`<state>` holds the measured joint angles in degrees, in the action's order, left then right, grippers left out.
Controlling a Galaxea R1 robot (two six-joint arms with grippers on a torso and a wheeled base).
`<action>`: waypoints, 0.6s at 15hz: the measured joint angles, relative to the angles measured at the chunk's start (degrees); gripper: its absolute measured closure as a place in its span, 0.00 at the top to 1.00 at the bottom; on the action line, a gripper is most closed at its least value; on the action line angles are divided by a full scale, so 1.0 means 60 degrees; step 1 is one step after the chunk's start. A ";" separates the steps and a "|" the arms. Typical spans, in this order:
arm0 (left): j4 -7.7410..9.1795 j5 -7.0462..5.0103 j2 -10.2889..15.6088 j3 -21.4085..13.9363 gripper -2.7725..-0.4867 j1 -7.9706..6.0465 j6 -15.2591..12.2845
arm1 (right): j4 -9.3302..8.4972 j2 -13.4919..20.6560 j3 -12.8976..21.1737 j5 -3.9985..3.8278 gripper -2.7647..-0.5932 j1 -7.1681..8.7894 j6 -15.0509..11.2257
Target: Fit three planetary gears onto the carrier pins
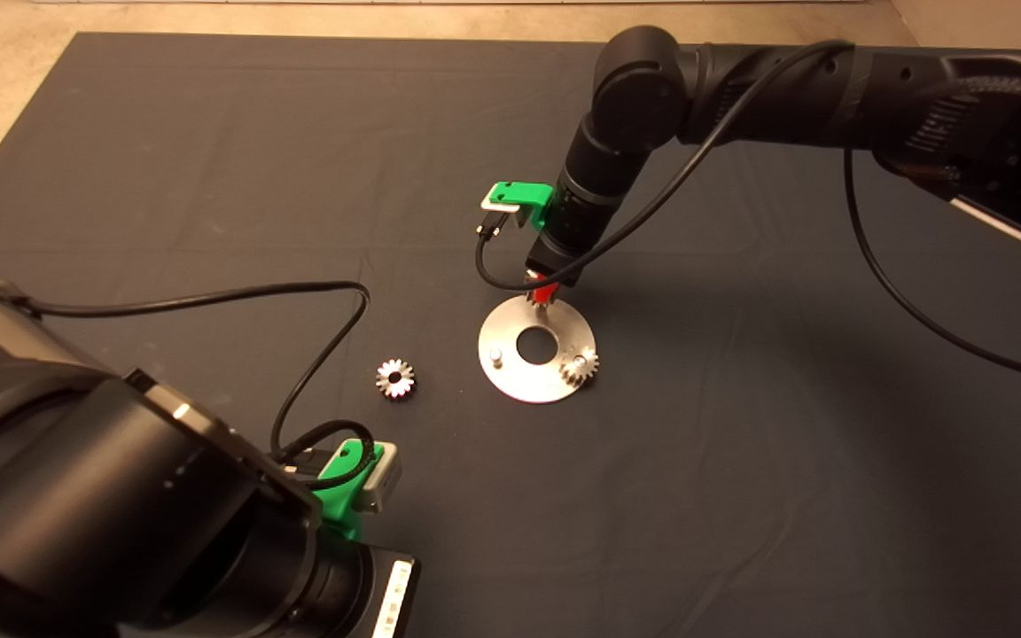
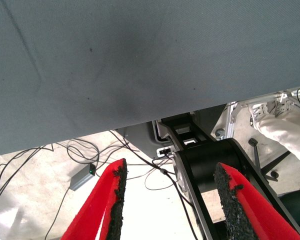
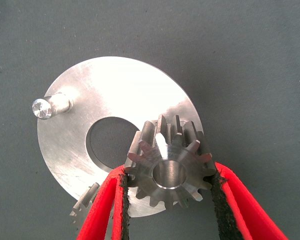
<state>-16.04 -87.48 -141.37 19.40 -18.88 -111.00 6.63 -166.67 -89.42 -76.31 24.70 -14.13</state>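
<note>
Disc (image 1: 524, 379): flat on the mat, landmark for all entries; three pins stand around its centre hole.

Seated gear (image 1: 580, 365): on the pin at the disc's near-right rim, likely the first one installed.

Bare pin (image 1: 495, 357): on the disc's left side, nothing on it.

Right gripper (image 1: 544, 292): above the disc's far edge, over where the third pin should be; that pin is hidden.

Held gear (image 3: 168, 171): flat, bore pointing down, apparently to slide over the pin. Right fingers (image 3: 221, 197) clamp on its toothed flanks, pads touching opposite teeth, spread only as wide as the gear.

Loose gear (image 1: 395, 378): flat on the mat left of the disc, apart from it, awaiting pickup.

Left gripper (image 2: 170, 205): parked well left and nearer than the disc; fingers apart, holding nothing.
</note>
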 joint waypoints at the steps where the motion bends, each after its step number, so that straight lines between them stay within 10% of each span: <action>1: 0.0000 0.0000 0.0000 0.0000 0.30 -0.0002 0.0000 | 0.0000 0.0000 0.0000 0.0000 0.13 0.0004 0.0000; 9: 0.0000 0.0000 0.0043 0.0000 0.30 0.0000 0.0000 | 0.0002 0.0000 -0.0008 0.0004 0.13 -0.0018 0.0008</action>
<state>-16.04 -87.48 -141.12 19.40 -18.88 -111.00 6.64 -166.67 -89.47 -76.29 24.59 -14.08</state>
